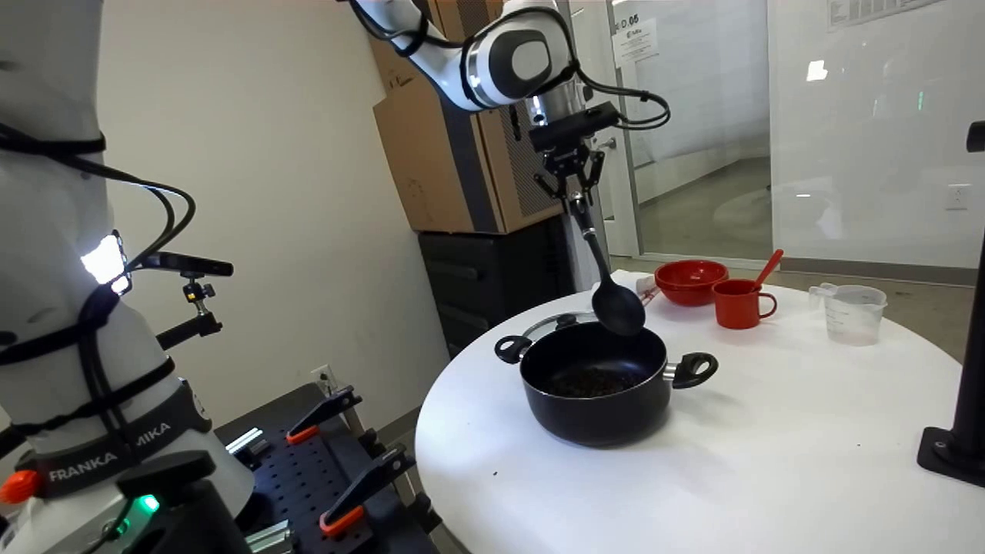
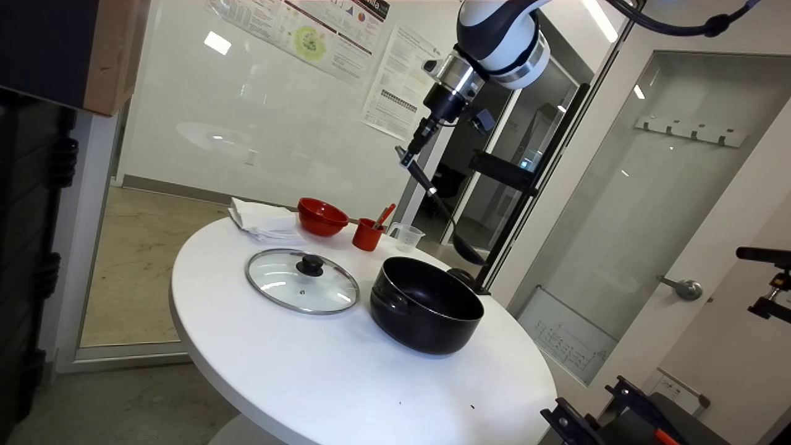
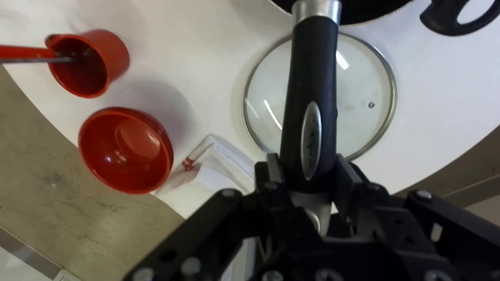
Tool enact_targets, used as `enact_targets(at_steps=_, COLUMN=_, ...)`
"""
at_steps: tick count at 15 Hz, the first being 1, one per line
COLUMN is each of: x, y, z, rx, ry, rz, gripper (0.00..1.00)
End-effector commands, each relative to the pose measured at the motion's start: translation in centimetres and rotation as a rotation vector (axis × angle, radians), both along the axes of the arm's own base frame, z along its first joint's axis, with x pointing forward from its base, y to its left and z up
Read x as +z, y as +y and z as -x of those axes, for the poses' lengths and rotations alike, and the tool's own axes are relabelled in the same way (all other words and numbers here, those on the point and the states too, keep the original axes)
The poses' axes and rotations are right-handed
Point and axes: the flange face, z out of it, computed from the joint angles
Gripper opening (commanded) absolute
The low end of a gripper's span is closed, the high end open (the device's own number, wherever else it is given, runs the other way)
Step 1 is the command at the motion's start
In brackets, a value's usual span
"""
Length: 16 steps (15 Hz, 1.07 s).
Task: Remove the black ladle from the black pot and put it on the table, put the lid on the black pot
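Gripping the black ladle [image 1: 616, 306] near the end of its handle, I am only part of the way through the first half of the job. My gripper [image 3: 309, 171] is clamped on that handle, a jaw on either side, and the ladle hangs from it at a slant, bowl lowermost. In both exterior views the bowl is out of the black pot [image 1: 600, 417] and, it seems, higher than its rim; whether it is right over the mouth or just off the edge, I cannot tell. So the removing looks done to me, but the setting down is not: no part of the ladle touches the table [image 2: 278, 364].

The lid [image 2: 289, 285] waits its turn, lying flat on the table just beside the pot, knob upward. The pot itself stands uncovered, with dark bits [image 1: 591, 382] in its bottom.

What is left, as I judge it: carry the ladle sideways, lay it on the white tabletop and let go; then take the lid by its knob and seat it on the pot. I put myself a little short of halfway.
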Motion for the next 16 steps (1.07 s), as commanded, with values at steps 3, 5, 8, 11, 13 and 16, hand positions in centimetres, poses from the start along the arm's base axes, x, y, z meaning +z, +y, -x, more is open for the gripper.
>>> enact_targets(at_steps=3, x=2.1, y=-8.0, z=0.2, rx=-0.127, ry=0.048, rz=0.157, gripper=0.08)
enact_targets(at_steps=5, x=2.5, y=-12.1, z=-0.4, rx=-0.258, ry=0.017, rz=0.153, gripper=0.08)
enact_targets(at_steps=8, x=3.6, y=-18.6, z=-1.2, rx=-0.421, ry=-0.023, rz=0.127, gripper=0.08)
enact_targets(at_steps=11, x=4.1, y=-24.3, z=-1.4, rx=-0.588, ry=-0.059, rz=0.131, gripper=0.08)
enact_targets(at_steps=13, x=3.5, y=-27.4, z=-1.1, rx=-0.698, ry=-0.084, rz=0.14, gripper=0.08)
enact_targets(at_steps=16, x=1.2, y=-30.5, z=-1.0, rx=-0.861, ry=-0.119, rz=0.143, gripper=0.08)
